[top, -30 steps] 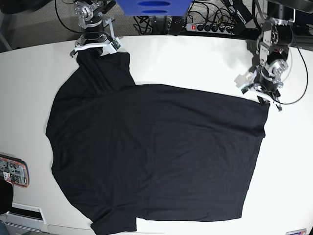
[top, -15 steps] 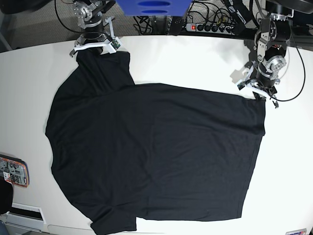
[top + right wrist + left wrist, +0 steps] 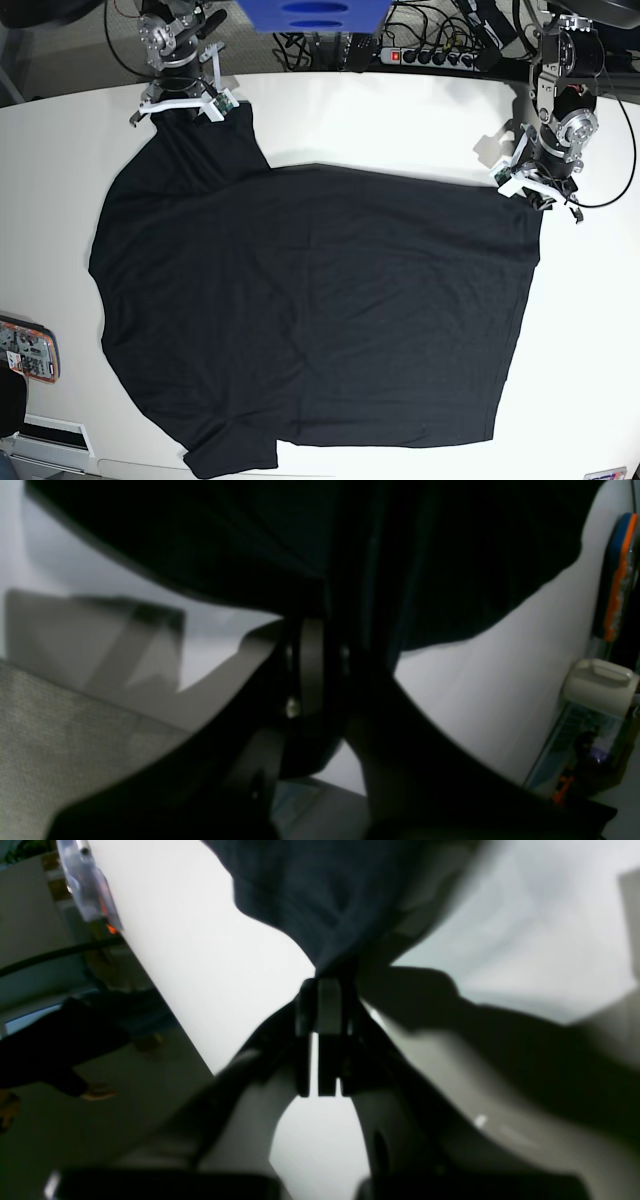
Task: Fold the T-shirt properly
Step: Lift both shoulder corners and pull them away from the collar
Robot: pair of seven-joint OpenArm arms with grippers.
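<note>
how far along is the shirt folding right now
Early stage. Done: the T-shirt lies spread flat on the table, with no fold in it. In hand: the right end effector is shut on a sleeve edge and the left end effector on a hem corner. Left: every fold.

Black T-shirt [image 3: 310, 310] spread flat across table
</note>
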